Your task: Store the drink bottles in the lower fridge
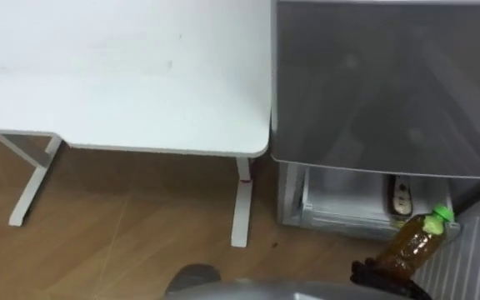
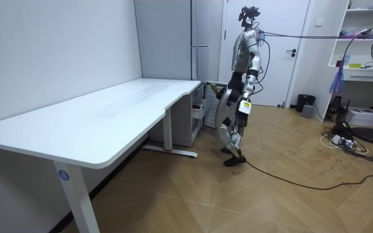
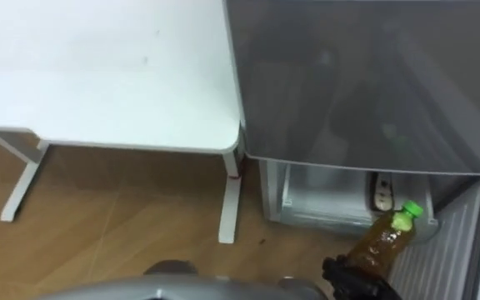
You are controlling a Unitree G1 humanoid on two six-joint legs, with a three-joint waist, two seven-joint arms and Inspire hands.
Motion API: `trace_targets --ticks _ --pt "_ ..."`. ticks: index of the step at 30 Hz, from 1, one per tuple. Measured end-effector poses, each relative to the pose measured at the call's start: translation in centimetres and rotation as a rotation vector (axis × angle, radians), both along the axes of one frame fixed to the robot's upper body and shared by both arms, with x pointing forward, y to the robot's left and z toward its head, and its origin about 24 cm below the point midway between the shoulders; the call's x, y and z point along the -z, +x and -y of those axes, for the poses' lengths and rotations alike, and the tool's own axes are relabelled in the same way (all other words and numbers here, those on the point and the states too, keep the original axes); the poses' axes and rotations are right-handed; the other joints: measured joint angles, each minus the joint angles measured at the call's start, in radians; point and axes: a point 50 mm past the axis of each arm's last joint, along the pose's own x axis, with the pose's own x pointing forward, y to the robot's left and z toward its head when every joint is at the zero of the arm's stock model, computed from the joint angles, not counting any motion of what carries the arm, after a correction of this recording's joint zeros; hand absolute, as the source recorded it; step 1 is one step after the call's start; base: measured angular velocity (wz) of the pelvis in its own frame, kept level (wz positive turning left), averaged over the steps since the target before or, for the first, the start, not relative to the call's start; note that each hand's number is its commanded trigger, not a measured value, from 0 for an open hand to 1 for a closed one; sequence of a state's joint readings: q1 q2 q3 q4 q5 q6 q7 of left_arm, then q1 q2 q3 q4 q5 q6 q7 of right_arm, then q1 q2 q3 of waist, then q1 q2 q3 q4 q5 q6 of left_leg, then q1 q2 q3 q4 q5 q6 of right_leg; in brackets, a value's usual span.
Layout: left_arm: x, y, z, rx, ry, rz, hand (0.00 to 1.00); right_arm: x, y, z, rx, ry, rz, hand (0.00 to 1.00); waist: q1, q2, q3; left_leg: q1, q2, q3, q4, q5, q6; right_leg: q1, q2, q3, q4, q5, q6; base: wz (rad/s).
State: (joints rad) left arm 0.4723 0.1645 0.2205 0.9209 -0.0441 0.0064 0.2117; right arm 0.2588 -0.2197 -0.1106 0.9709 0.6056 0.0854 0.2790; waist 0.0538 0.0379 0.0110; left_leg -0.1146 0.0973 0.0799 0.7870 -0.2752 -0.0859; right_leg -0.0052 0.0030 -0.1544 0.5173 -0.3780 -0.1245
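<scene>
A bottle of amber drink with a green cap (image 1: 415, 242) (image 3: 382, 242) is held tilted in my right hand (image 1: 379, 274) (image 3: 350, 279), whose dark fingers are curled round its base at the lower right. It hangs just in front of the open lower fridge compartment (image 1: 340, 200), cap pointing toward it. Inside that compartment, at its right side, another bottle with a pale label (image 1: 400, 193) shows. The grey upper fridge door (image 1: 390, 83) above is closed. In the room view I stand bent slightly toward the fridge (image 2: 203, 39), my left hand (image 2: 243, 107) hanging at my hip.
The lower fridge door (image 1: 473, 250) stands swung out at the right, close to the bottle. A white desk (image 1: 123, 75) adjoins the fridge on the left, its leg (image 1: 241, 208) near the compartment. Wooden floor (image 1: 123, 242) lies open below the desk.
</scene>
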Motion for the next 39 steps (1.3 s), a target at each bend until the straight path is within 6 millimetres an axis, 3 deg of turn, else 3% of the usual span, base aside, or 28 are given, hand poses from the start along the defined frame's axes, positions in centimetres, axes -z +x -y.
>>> trace_targets --ticks 2,4,5,7,8,9,12,15,19,22,27,29,31,33,39 --pt "0.2 0.1 0.3 0.029 -0.013 -0.01 0.0 -0.1 1.1 0.1 0.042 0.002 0.032 1.0 -0.004 0.003 0.0011 0.033 -0.006 0.0 -0.085 -0.032 -0.005 -0.009 -0.001 0.0 -0.001 0.001 0.001 0.04" --pt "0.4 0.5 0.8 0.072 -0.035 -0.018 0.0 -0.5 3.3 0.4 0.11 0.01 0.099 1.0 -0.029 0.025 0.0068 0.065 -0.01 -0.001 -0.198 -0.063 0.001 -0.032 -0.001 -0.009 -0.009 0.009 0.005 0.1" --pt "0.5 0.7 0.9 0.086 -0.046 -0.019 0.0 -0.7 4.0 0.5 0.124 0.011 0.123 1.0 -0.035 0.026 0.0054 0.07 -0.012 -0.001 -0.223 -0.065 0.005 -0.037 -0.001 -0.013 -0.015 0.014 0.007 0.12" --pt "0.8 1.9 1.4 0.146 -0.07 -0.01 0.0 -1.7 7.5 1.0 0.193 0.03 0.243 1.0 -0.057 0.051 0.0072 0.062 -0.029 -0.008 -0.306 -0.064 0.006 -0.087 -0.013 -0.017 -0.016 0.024 0.018 0.09" --pt "0.9 2.4 1.5 0.158 -0.075 -0.002 0.0 -2.0 8.4 1.1 0.212 0.034 0.273 1.0 -0.062 0.058 0.0075 0.055 -0.035 -0.008 -0.32 -0.06 0.013 -0.1 -0.018 -0.021 -0.016 0.027 0.021 0.17" --pt "1.0 3.3 1.6 0.198 -0.081 0.006 0.0 -2.7 10.0 1.5 0.247 0.037 0.329 1.0 -0.07 0.065 0.0077 0.045 -0.051 -0.002 -0.35 -0.044 0.034 -0.124 -0.035 -0.026 -0.01 0.031 0.028 0.19" --pt "1.2 5.0 1.8 0.253 -0.093 0.029 0.0 -4.2 13.4 2.1 0.389 0.095 0.458 1.0 -0.077 0.081 0.0042 -0.006 -0.081 -0.004 -0.394 -0.014 0.06 -0.21 -0.064 -0.022 0.009 0.044 0.043 0.07" --pt "1.3 6.2 2.0 0.325 -0.124 0.026 0.0 -5.5 15.6 3.5 0.454 0.096 0.5 1.0 -0.073 0.087 0.0042 -0.073 -0.108 -0.001 -0.394 0.001 0.081 -0.294 -0.093 -0.014 0.049 0.049 0.052 0.03" --pt "1.4 6.7 1.7 0.375 -0.156 0.004 0.0 -7.3 18.8 3.6 0.537 0.142 0.57 1.0 -0.068 0.081 0.0093 -0.159 -0.127 0.0 -0.377 0.014 0.093 -0.395 -0.116 -0.005 0.091 0.054 0.058 0.06" --pt "1.4 7.5 1.7 0.406 -0.179 -0.009 0.0 -9.3 21.3 4.2 0.628 0.185 0.626 1.0 -0.044 0.071 0.0162 -0.24 -0.144 0.0 -0.34 0.019 0.1 -0.477 -0.14 -0.003 0.137 0.054 0.059 0.13" --pt "1.5 9.2 1.7 0.435 -0.187 -0.001 0.0 -12.0 24.0 4.9 0.66 0.208 0.694 1.0 0.002 0.057 0.0267 -0.353 -0.148 0.002 -0.279 0.022 0.105 -0.574 -0.156 -0.011 0.18 0.056 0.058 0.14" --pt "1.4 9.8 1.6 0.467 -0.191 -0.003 0.0 -12.3 24.1 5.3 0.684 0.212 0.698 1.0 0.01 0.054 0.0283 -0.387 -0.148 0.002 -0.263 0.023 0.106 -0.604 -0.159 -0.012 0.19 0.059 0.056 0.08" --pt "1.3 10.6 1.6 0.498 -0.191 -0.002 0.0 -13.2 25.0 5.3 0.695 0.23 0.726 1.0 0.015 0.041 0.0371 -0.444 -0.15 0.003 -0.237 0.025 0.11 -0.66 -0.163 -0.011 0.21 0.064 0.054 0.07" --pt "1.2 11.3 1.6 0.505 -0.191 0.012 0.0 -13.8 25.3 5.6 0.695 0.228 0.744 1.0 0.023 0.035 0.0408 -0.48 -0.151 0.004 -0.219 0.026 0.111 -0.694 -0.168 -0.011 0.224 0.065 0.053 0.06" --pt "1.1 11.7 1.4 0.51 -0.198 0.006 0.0 -15.1 26.1 6.3 0.677 0.214 0.775 1.0 0.034 0.032 0.0423 -0.553 -0.152 0.007 -0.168 0.026 0.112 -0.754 -0.175 -0.01 0.252 0.067 0.054 0.02"
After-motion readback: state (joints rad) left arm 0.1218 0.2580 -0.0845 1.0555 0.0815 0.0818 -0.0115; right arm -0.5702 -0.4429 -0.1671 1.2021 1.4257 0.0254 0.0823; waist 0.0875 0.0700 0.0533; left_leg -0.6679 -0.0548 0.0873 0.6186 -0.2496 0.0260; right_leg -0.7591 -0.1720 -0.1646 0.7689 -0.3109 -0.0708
